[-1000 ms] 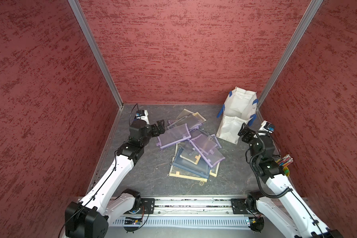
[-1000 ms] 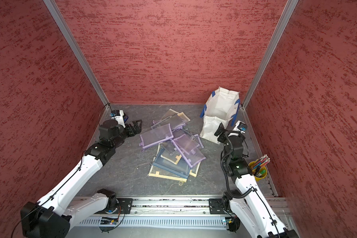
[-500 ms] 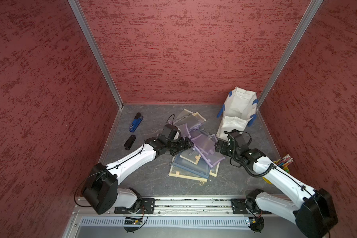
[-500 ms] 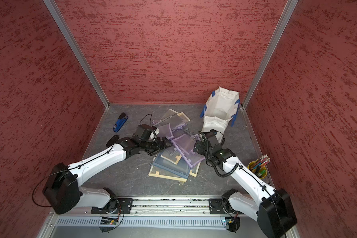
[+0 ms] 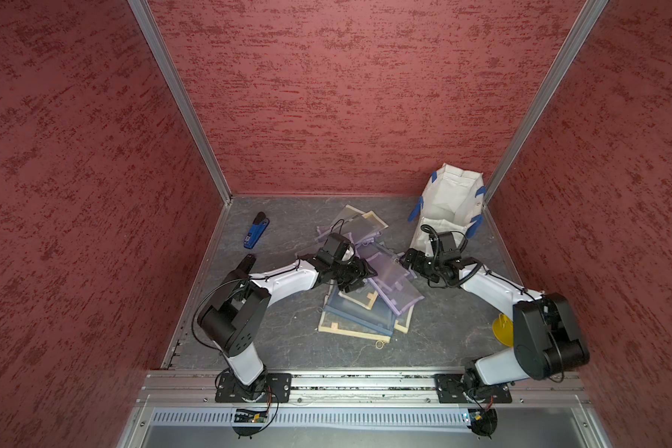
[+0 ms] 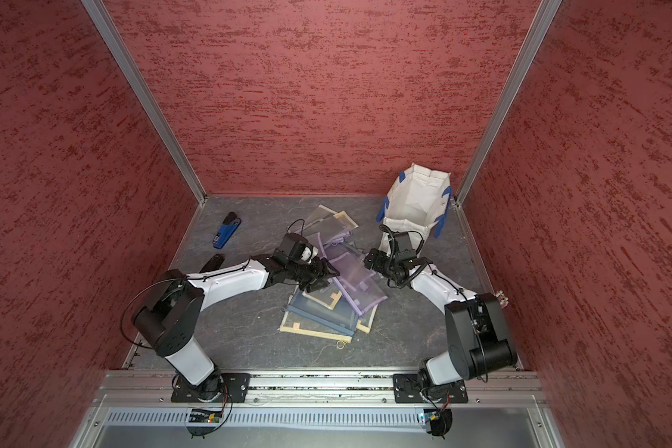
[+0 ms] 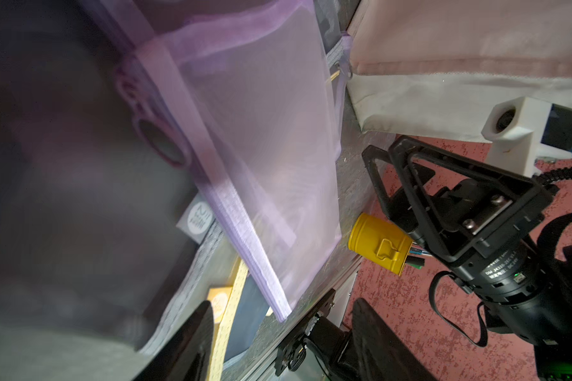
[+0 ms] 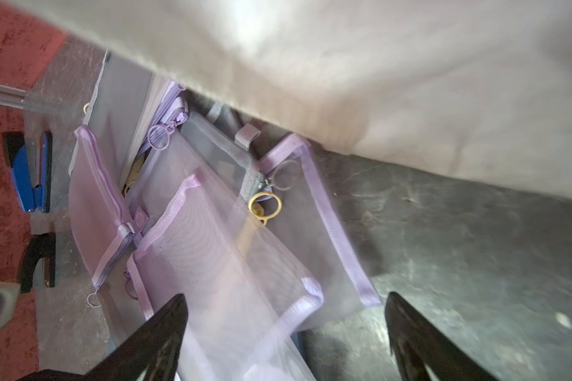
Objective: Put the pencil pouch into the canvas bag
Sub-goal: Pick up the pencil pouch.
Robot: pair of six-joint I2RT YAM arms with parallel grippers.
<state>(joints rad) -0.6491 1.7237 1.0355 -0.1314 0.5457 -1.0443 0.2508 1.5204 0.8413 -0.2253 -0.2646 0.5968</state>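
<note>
In both top views the two arms, which stood back at the floor's edges a second ago, have swung in and now meet over the heap of mesh pouches [image 5: 359, 310]. The canvas bag [image 5: 452, 194] stands in the far corner with its mouth open, and nothing purple shows inside it. The purple pencil pouch [image 5: 394, 281] lies flat on top of the heap, just out from the bag's near wall. The left gripper [image 5: 359, 273] is at the pouch edge farthest from the bag. The right gripper [image 5: 407, 260] is at the edge nearest the bag, close beside its wall. I judge the reach finished and the grasp only beginning, with the whole carry into the bag still to do.

In the left wrist view the left gripper [image 7: 283, 303] has its fingers apart. The pouch [image 7: 261, 148] shows a corner between their tips, but I cannot tell whether either finger touches it. The bag [image 7: 459, 99] lies beyond the pouch.

In the right wrist view the right gripper [image 8: 284, 295] is spread wide. The pouch [image 8: 225, 264] reaches in between its fingers unpinched, with the bag's wall [image 8: 377, 82] close behind.
</note>
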